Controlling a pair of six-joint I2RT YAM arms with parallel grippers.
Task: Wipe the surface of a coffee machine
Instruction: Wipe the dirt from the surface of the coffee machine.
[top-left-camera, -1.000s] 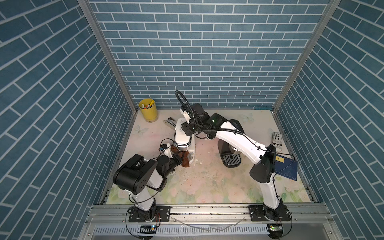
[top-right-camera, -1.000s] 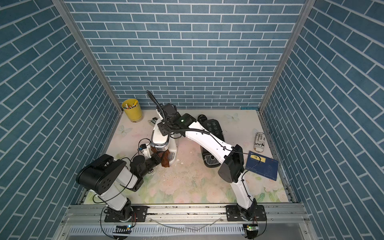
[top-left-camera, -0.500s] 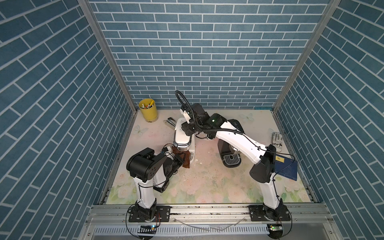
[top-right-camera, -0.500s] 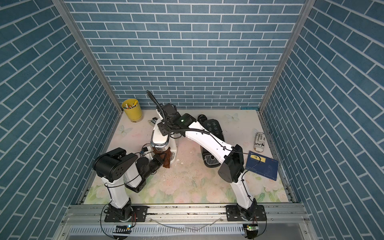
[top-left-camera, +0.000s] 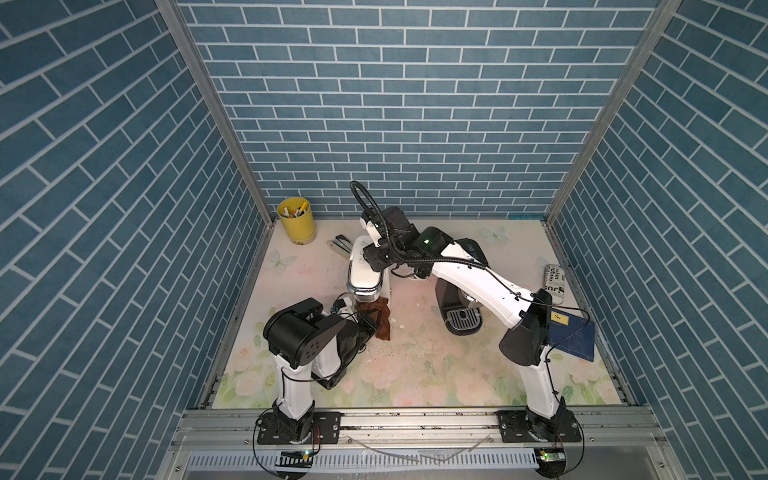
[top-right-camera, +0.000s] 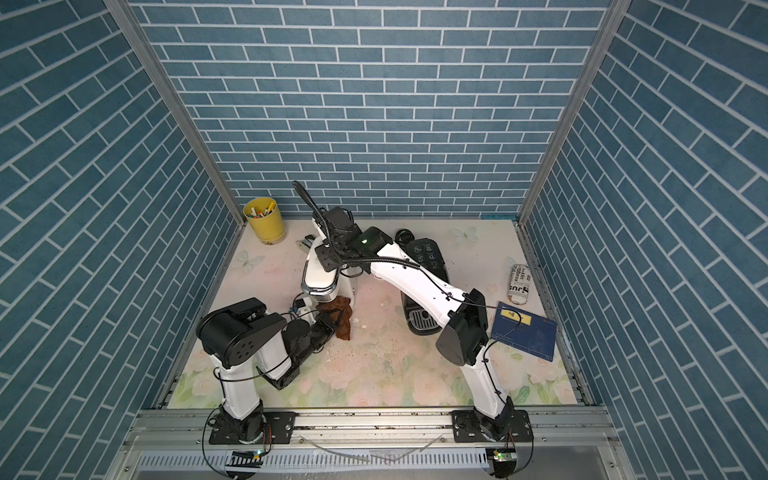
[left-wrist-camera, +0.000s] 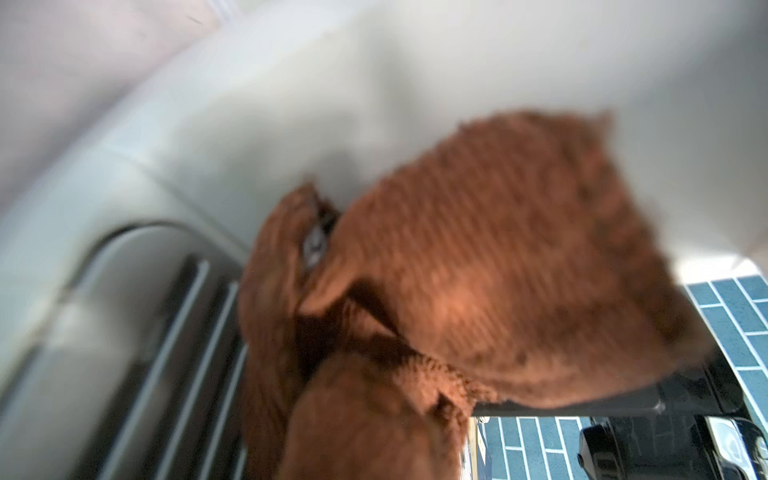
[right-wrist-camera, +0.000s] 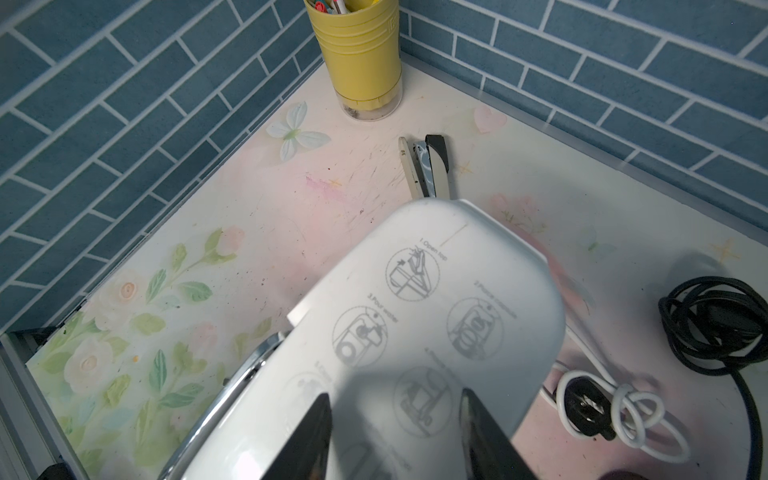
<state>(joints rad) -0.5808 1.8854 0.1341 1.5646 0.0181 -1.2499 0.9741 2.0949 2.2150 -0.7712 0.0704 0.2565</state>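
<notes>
Over the last 1 second the left arm's elbow swings up and in from the near-left edge of the table (top-left-camera: 419, 374), while the left gripper (top-left-camera: 367, 323) moves a little down and to the right. It stays clamped on the brown cloth (top-left-camera: 377, 316), which stays pressed to the lower front of the white coffee machine (top-left-camera: 365, 272), right beside its drip grate (left-wrist-camera: 178, 340) in the left wrist view. The machine stands left of centre, to the left of the black coffee machine (top-left-camera: 459, 307). The right gripper (right-wrist-camera: 399, 436) does not move; its 2 fingers (right-wrist-camera: 318, 440) sit apart on the machine's printed top, seemingly steadying it with nothing held. I judge the wipe is under way on the front face, with the arm re-posing for a stroke. The top and sides look still to do.
</notes>
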